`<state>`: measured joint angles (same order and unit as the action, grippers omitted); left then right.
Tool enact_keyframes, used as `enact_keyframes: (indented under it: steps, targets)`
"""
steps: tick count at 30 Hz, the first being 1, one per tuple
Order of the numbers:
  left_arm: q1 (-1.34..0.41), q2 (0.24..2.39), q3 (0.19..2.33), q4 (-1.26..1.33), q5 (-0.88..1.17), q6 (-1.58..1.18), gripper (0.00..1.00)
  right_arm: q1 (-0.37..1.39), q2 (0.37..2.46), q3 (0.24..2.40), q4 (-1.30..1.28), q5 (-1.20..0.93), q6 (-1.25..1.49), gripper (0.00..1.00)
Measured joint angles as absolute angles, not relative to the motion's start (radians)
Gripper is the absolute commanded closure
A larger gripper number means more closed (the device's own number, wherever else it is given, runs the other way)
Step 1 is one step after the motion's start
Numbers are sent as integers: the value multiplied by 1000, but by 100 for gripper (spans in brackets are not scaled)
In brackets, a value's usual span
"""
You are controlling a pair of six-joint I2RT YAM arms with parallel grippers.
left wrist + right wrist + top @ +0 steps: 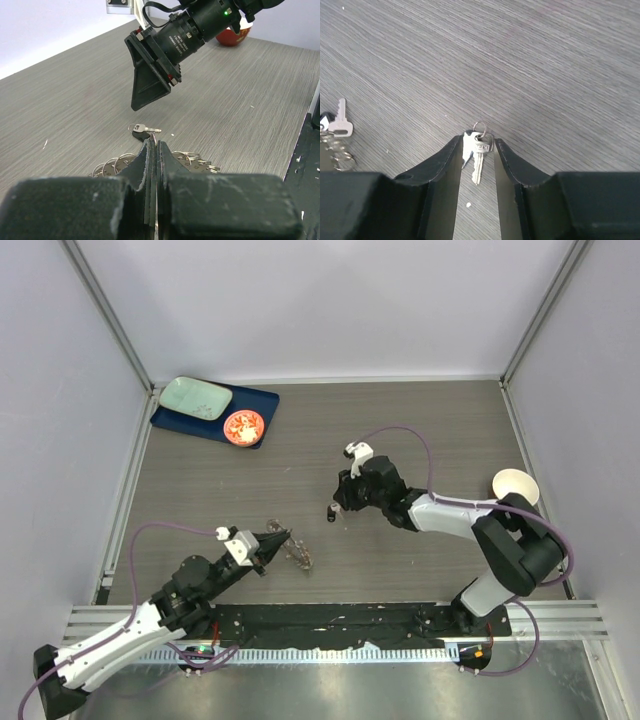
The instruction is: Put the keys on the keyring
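Keyring [300,556] lies on the table [420,420], near the front and left of centre, as a loose heap of rings and grey metal keys. I see my left claw [152,146] pressed together with its tips well above the table; I cannot tell whether a ring is nipped between them. My right claw [478,142] hovers just beyond the heap, jaws spread. Between its tips, two small silver keys [479,150] on a tiny ring lie on the table. Another key [146,129], dark-headed, lies at the heap's far edge. A tray [262,400] holding a dish [244,427] sits far left.
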<state>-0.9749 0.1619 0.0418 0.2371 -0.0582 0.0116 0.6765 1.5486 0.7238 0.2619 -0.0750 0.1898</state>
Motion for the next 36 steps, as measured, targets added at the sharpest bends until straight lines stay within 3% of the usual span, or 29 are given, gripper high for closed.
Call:
enact_keyframes:
  steps: [9,36]
  targets:
    - [-975,175,42,239,-51,12,100,607,1646,788,249,-176,318,66]
    - [-975,181,42,241,-40,11,100,566,1823,968,62,-376,320,70]
